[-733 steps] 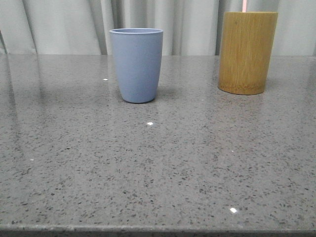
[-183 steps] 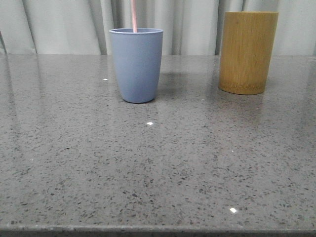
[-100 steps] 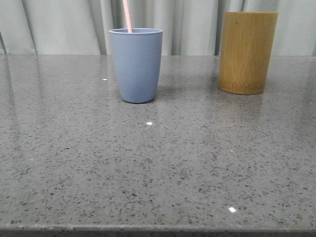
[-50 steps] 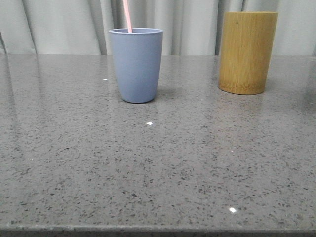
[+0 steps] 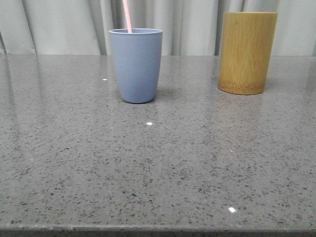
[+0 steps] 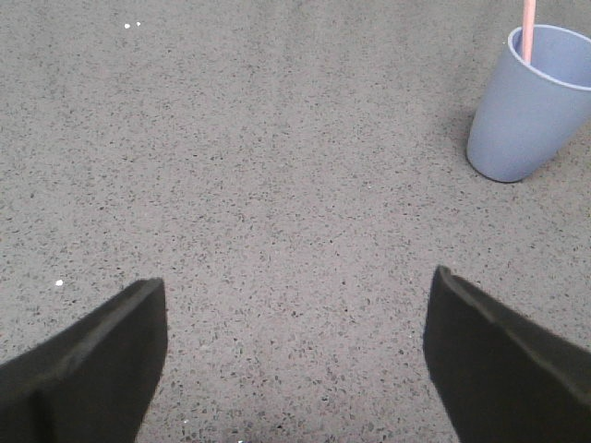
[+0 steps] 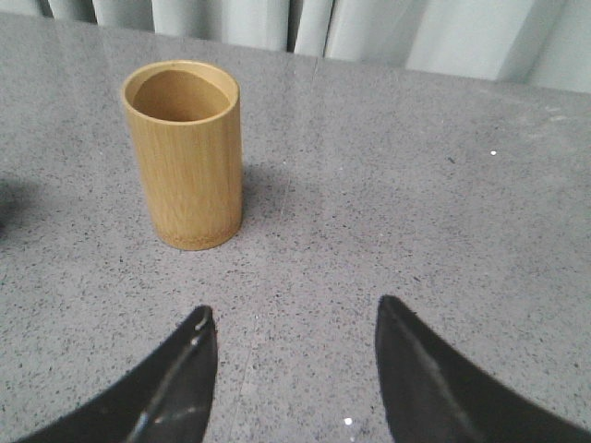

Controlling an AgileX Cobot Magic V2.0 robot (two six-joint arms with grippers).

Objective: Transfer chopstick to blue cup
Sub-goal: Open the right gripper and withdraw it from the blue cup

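Observation:
The blue cup [image 5: 136,64] stands upright on the grey stone table, left of centre at the back. A pale pink chopstick [image 5: 127,16] stands in it, leaning left and rising past the top of the front view. Both also show in the left wrist view: the cup [image 6: 526,106] and the chopstick [image 6: 528,28]. My left gripper [image 6: 295,286] is open and empty over bare table, well away from the cup. My right gripper [image 7: 295,314] is open and empty, a short way from the bamboo cylinder [image 7: 185,152], whose inside looks empty. Neither gripper shows in the front view.
The tan bamboo cylinder [image 5: 247,52] stands at the back right, taller than the cup. Pale curtains [image 5: 59,24] hang behind the table's far edge. The table's front edge [image 5: 158,229] runs along the bottom of the front view.
Early on the pink chopstick stood in the bamboo cylinder; it now stands in the blue cup. Over the last second nothing has visibly moved.

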